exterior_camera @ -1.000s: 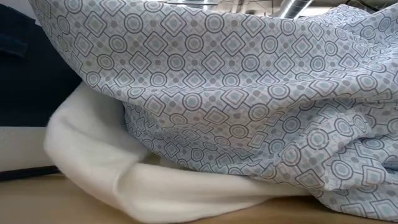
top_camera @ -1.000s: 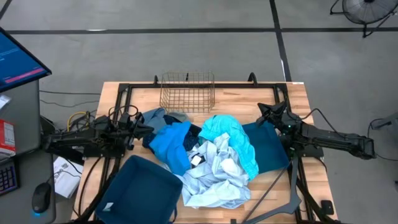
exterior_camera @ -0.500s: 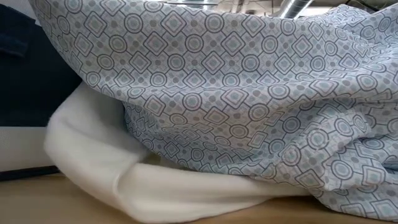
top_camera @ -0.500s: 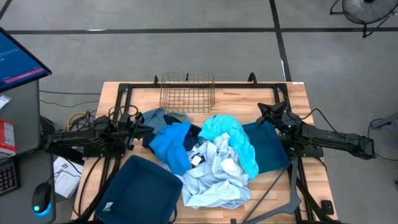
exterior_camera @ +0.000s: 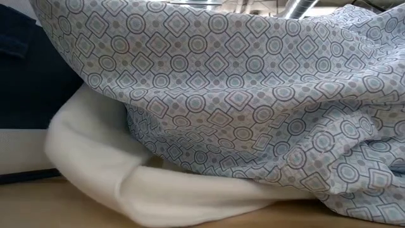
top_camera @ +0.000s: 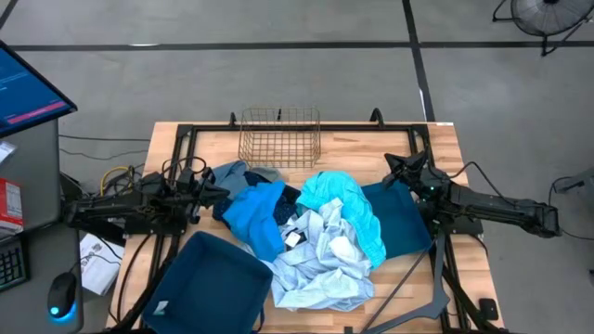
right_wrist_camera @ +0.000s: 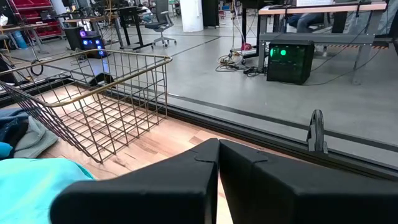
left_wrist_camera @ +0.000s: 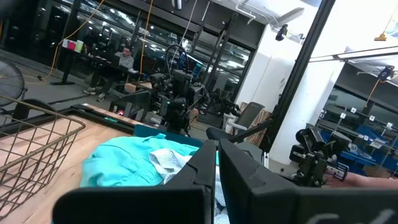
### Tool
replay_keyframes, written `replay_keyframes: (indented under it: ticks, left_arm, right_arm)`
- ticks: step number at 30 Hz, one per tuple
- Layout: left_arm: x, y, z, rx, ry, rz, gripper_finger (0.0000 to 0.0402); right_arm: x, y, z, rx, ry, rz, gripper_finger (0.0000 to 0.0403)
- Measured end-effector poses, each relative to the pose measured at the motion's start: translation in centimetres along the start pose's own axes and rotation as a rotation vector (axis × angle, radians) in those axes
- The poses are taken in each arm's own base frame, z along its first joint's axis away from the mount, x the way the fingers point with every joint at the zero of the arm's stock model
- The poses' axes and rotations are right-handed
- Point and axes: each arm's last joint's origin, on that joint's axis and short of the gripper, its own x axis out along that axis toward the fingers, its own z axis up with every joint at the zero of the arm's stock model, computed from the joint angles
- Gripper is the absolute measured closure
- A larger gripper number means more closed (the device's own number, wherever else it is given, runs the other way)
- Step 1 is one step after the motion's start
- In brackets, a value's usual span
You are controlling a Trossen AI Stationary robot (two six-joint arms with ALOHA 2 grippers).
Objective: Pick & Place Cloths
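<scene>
The cloths lie in a heap on the middle of the table: a turquoise one, a bright blue one, a pale patterned grey-blue one, a grey one and a white one. The patterned cloth fills the low view, draped over the white one. My left gripper hovers shut at the heap's left side, holding nothing. My right gripper hovers shut at the heap's right, above a teal bin. The turquoise cloth shows past my left fingers.
A gold wire basket stands at the table's far edge behind the heap. One dark teal bin sits at the near left, another at the right, partly under the cloths. People sit in the room beyond the table.
</scene>
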Motion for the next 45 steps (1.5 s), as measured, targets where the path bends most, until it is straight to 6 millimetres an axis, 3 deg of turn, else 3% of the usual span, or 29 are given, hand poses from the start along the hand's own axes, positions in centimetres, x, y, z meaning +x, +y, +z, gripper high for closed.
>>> replay_keyframes:
  ticks: [3,12,24,28,32,39,45]
  left_arm:
    - [0.0,0.0,0.0,-0.008,-0.001,-0.001,0.0398]
    - [0.0,0.0,0.2,-0.008,-0.023,0.013,0.0398]
    - [0.0,-0.1,0.3,-0.008,-0.038,0.007,0.0398]
    - [0.0,0.0,0.4,-0.024,-0.05,0.019,0.0398]
    - [0.0,0.0,0.4,-0.076,-0.06,0.026,0.0398]
    - [0.0,-0.1,0.6,-0.09,-0.079,0.026,0.0398]
    - [-0.1,-0.2,1.0,-0.126,-0.117,0.005,0.0398]
  right_arm:
    - [0.0,0.0,0.2,0.038,-0.015,0.005,0.0393]
    - [-0.1,0.3,1.3,0.624,-0.102,0.071,0.0393]
    - [-0.3,0.4,2.4,0.872,-0.176,0.144,0.0393]
    - [-0.8,0.9,4.8,0.768,-0.217,0.282,0.0385]
    - [-1.4,1.6,8.3,0.541,-0.152,0.354,0.0346]
    - [-1.5,3.1,13.5,0.166,0.137,0.298,0.0223]
    - [1.2,5.4,15.5,0.008,0.382,0.207,0.0111]
